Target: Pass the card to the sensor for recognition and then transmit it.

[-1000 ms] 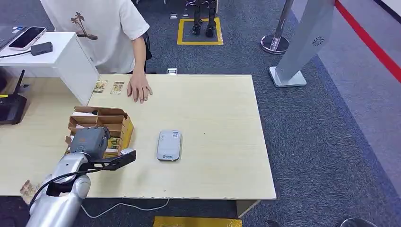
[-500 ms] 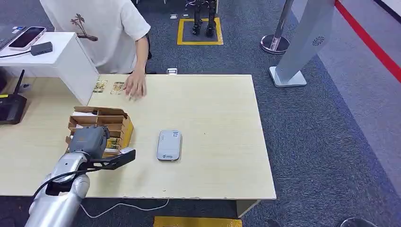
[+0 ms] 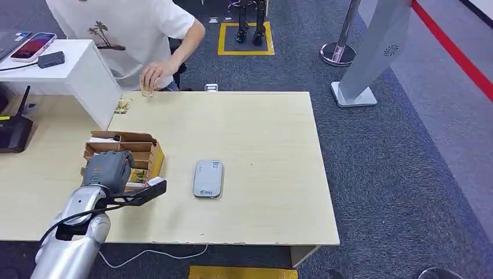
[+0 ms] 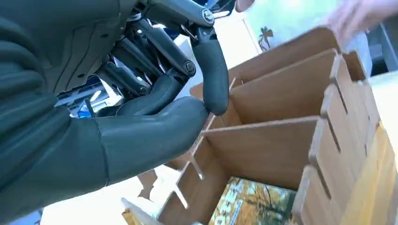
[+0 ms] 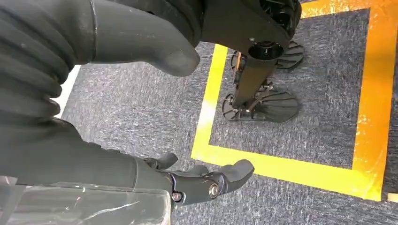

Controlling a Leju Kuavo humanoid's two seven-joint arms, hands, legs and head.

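Observation:
A brown cardboard slot box (image 3: 142,145) stands on the left of the light wooden table (image 3: 261,133). My left hand (image 3: 107,168) hovers over its near end. In the left wrist view the thumb and a dark finger (image 4: 213,89) meet above the box's dividers (image 4: 281,103), with nothing seen between them. A card with an autumn picture (image 4: 246,206) lies in a compartment below. The grey sensor pad (image 3: 207,178) lies flat to the right of the box. My right hand (image 5: 155,173) hangs over the carpet, fingers apart and holding nothing.
A person sits at the table's far edge, a hand (image 3: 152,75) raised with a card in it. Another card (image 3: 123,106) lies on the table by the white stand (image 3: 75,70), which carries a phone (image 3: 34,46). A black router (image 3: 13,131) sits at the far left.
The person's hand has lifted off the table and taken one of the two cards away. My left hand has edged slightly further over the box.

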